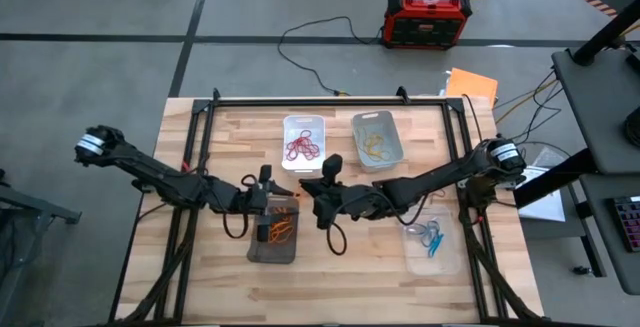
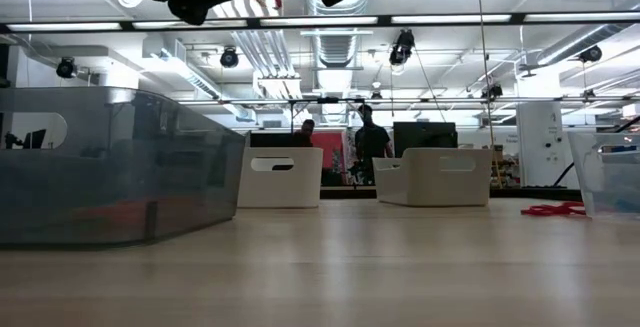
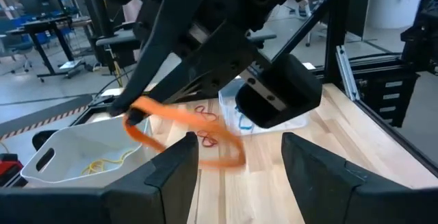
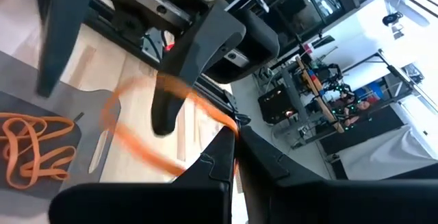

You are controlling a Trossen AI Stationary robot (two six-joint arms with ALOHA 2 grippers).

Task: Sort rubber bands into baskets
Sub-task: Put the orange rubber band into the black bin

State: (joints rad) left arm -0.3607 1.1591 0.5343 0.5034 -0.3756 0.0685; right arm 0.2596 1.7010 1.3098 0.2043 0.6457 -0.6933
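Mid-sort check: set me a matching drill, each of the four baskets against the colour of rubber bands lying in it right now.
Baskets:
1. white basket
2. light grey basket
3. dark translucent basket
4. clear basket

Rubber bands inside:
A. blue
B. orange
C. red
D. yellowish-tan

Pairs: 1-C, 2-D, 3-B, 4-A.

Seen in the high view: red rubber bands, yellowish-tan rubber bands, orange rubber bands, blue rubber bands.
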